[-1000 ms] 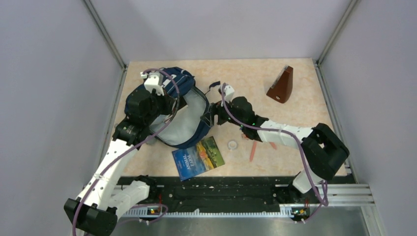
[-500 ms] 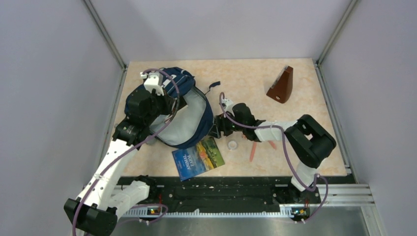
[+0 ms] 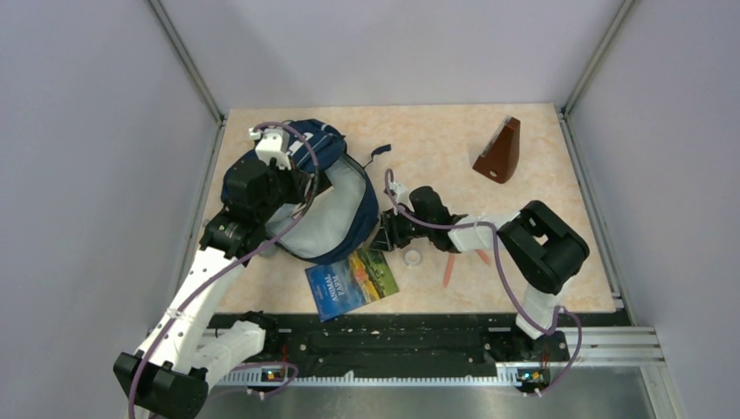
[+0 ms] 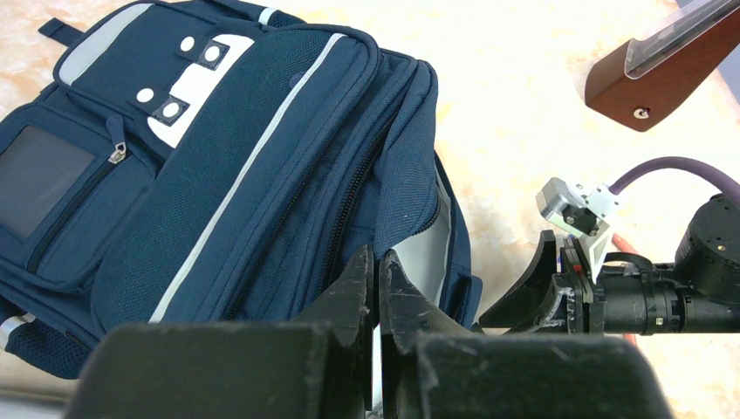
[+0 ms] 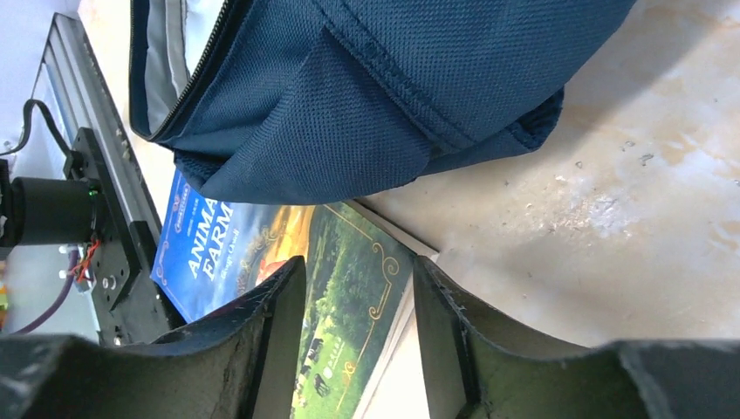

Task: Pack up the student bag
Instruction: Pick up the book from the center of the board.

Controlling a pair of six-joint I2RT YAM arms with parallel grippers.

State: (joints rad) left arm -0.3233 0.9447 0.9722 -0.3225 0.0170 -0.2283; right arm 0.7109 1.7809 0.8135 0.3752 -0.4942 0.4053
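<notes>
The student bag (image 3: 325, 148), navy with grey stripes, lies at the left with its mouth gaping and grey lining showing. My left gripper (image 3: 303, 186) is shut on the bag's opening edge; in the left wrist view the fingertips (image 4: 359, 269) pinch the fabric (image 4: 218, 157). A blue and green book (image 3: 352, 281) lies flat just in front of the bag. My right gripper (image 3: 385, 239) hovers low over the book's far corner. In the right wrist view its open jaws straddle the book's edge (image 5: 349, 253) below the bag's bottom (image 5: 393, 87), with nothing gripped.
A small white ring (image 3: 412, 257) and an orange pen (image 3: 449, 269) lie right of the book, under the right arm. A brown wooden wedge (image 3: 499, 150) stands at the back right. The black rail (image 3: 393, 345) runs along the near edge.
The right arm has pulled back from the bag's right side toward the near edge, down to the book's far corner, and its jaws have narrowed. The left arm and bag have not moved.
</notes>
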